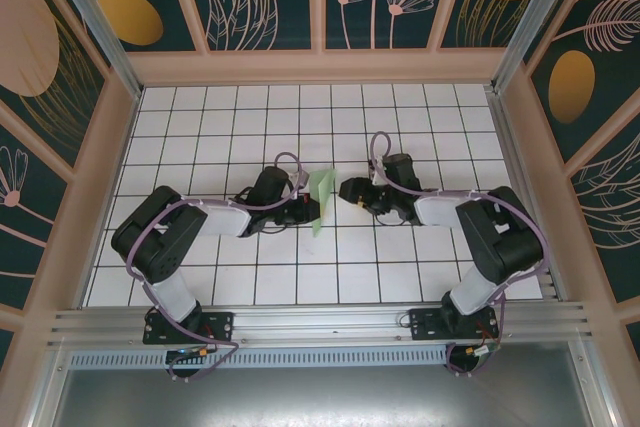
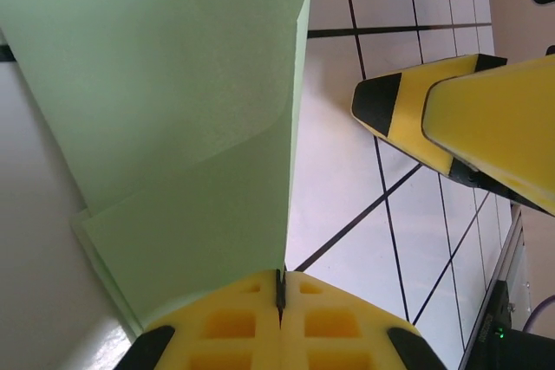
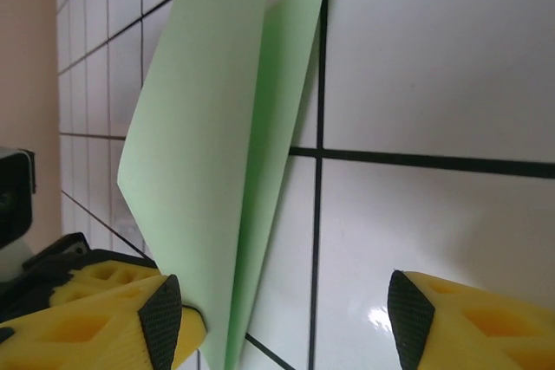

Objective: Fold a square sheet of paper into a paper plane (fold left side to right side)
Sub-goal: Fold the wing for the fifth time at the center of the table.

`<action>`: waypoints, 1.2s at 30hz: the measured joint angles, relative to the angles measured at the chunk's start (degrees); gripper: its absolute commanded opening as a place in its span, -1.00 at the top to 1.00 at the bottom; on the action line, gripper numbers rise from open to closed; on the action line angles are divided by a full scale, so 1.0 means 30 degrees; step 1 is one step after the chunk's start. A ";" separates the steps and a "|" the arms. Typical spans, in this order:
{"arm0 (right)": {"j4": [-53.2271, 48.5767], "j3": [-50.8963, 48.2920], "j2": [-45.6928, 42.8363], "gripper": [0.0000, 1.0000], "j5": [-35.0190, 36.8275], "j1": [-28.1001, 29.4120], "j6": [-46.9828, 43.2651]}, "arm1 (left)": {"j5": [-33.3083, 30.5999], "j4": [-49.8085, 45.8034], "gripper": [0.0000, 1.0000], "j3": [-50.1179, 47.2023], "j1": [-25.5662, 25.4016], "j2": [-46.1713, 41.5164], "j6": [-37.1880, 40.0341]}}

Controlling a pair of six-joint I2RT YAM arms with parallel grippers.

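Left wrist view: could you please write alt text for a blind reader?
The left end effector is shut on a folded pale green sheet of paper. The right end effector sits at the frame's right edge, over the white tiled table.

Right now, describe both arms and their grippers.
The left arm and right arm each have black joints, a pale grey forearm link and a black base. A lilac cable loops along each. The left gripper and right gripper have yellow wedge-shaped fingers with moulded pockets and black tips.
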 measured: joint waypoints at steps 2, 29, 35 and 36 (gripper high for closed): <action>0.0517 0.0291 0.0488 -0.34 -0.0131 0.0015 0.0423 | 0.0066 0.0044 0.90 0.0000 0.0124 0.0000 0.0000; 0.0954 0.3978 0.4109 -0.04 0.0772 0.1523 0.1698 | 0.0488 0.0685 0.90 -0.0342 0.0823 -0.0007 0.0007; 0.0219 0.4656 0.4648 -0.02 0.1013 0.1581 0.1683 | 0.0503 0.0743 0.90 -0.0481 0.0947 -0.0007 0.0015; 0.0058 0.4779 0.4772 -0.02 0.1056 0.1647 0.1690 | 0.0503 0.0750 0.90 -0.0503 0.0984 -0.0007 0.0022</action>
